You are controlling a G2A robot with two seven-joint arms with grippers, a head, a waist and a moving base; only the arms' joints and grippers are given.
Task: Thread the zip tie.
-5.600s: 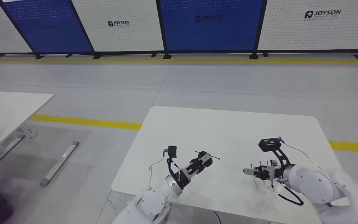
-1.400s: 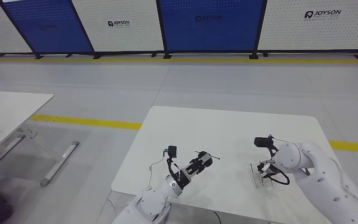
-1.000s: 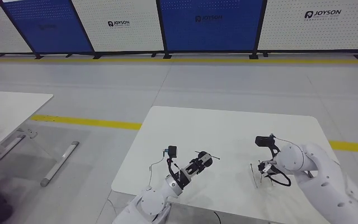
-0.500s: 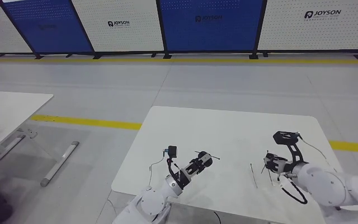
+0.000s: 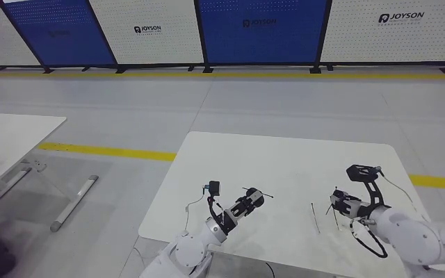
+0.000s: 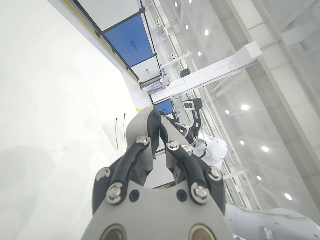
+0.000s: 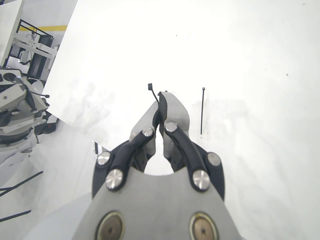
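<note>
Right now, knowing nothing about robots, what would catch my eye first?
The right gripper, over the white table, is shut on a black zip tie whose head pokes out in front. A second zip tie lies flat on the table beside it. Over the middle of the table, the left gripper is shut on a thin black strip.

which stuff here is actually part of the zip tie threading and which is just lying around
In the job: zip tie pinched in the right end effector; thin black strip, likely another tie, in the left end effector.
Lying about: loose zip tie flat on the table; side table; wall panels.
</note>
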